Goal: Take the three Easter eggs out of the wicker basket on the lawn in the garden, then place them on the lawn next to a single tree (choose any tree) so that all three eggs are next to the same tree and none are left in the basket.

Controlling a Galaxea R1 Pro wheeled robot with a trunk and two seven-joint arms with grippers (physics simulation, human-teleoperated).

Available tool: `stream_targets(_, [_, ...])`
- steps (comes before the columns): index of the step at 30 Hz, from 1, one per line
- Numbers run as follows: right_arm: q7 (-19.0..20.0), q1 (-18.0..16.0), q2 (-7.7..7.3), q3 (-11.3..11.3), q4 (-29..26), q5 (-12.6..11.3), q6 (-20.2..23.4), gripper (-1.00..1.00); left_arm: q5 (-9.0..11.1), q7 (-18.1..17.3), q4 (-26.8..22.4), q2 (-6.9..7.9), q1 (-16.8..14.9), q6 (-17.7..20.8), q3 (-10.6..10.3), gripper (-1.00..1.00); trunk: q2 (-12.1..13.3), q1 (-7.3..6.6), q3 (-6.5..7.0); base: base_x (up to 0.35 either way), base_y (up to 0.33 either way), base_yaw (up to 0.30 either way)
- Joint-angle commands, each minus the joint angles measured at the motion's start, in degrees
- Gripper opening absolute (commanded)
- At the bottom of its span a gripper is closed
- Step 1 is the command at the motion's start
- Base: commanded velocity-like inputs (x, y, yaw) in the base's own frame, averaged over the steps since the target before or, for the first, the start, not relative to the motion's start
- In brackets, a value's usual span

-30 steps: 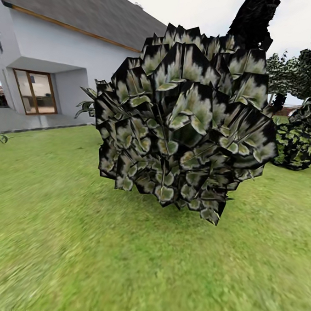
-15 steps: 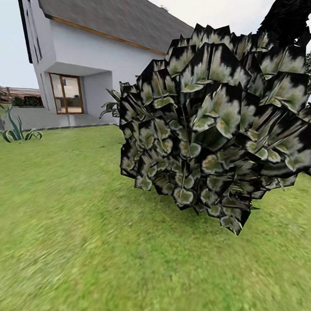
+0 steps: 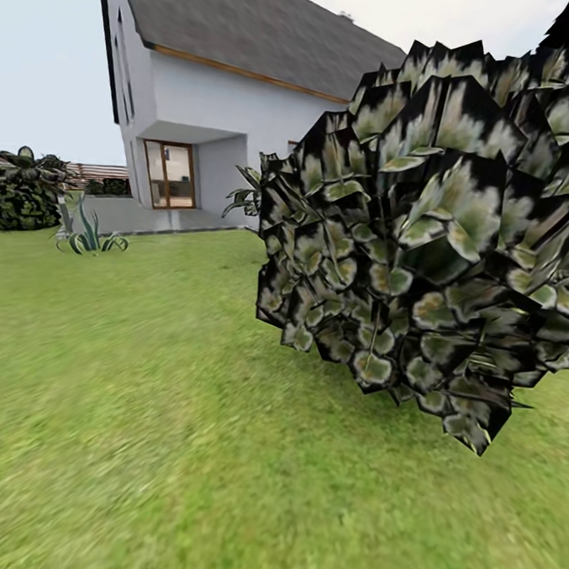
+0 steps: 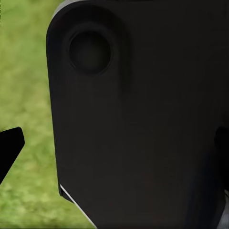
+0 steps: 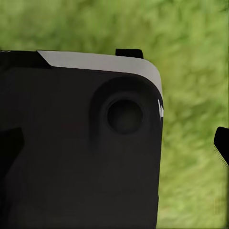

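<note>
Eggs and wicker basket nowhere among what shows: just lawn (image 3: 142, 410), a big dark-leaved bush (image 3: 430, 251) close at right, a white house (image 3: 236, 105) beyond. Best to keep scanning while skirting the bush. Jaw state impossible to tell on either arm, dark housing blocking both wrist views.

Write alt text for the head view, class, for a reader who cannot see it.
A large rounded bush of dark, pale-centred leaves stands on the lawn at the right. Behind it is a white house with a grey roof and a wood-framed glass door; a spiky plant and another bush sit far left.
</note>
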Motion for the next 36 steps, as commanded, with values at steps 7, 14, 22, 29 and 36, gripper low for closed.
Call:
stream_targets(7, [0.0,0.0,0.0,0.0,0.1,0.1,-0.2,1.0,0.1,0.0,-0.1,0.01,0.0,-0.1,0.0,1.0,0.0,0.0,-0.05,0.0,0.0,0.293])
stream_targets(14, [0.0,0.0,0.0,0.0,0.1,0.1,-0.2,1.0,0.1,0.0,-0.2,0.03,0.0,-0.1,0.0,1.0,0.0,0.0,-0.05,0.0,0.0,0.293])
stream_targets(22, [0.0,0.0,0.0,0.0,0.1,0.1,-0.2,1.0,0.1,0.0,-0.2,0.05,0.0,-0.2,0.0,1.0,0.0,0.0,-0.05,0.0,0.0,0.293])
stream_targets(29, [0.0,0.0,0.0,0.0,0.1,0.1,-0.2,1.0,0.1,0.0,-0.7,0.05,0.0,-0.2,0.0,1.0,0.0,0.0,-0.05,0.0,0.0,0.293])
stream_targets(36, [0.0,0.0,0.0,0.0,0.0,0.1,-0.2,1.0,0.0,0.0,-1.3,0.05,0.0,-0.3,0.0,1.0,0.0,0.0,-0.05,0.0,0.0,0.293])
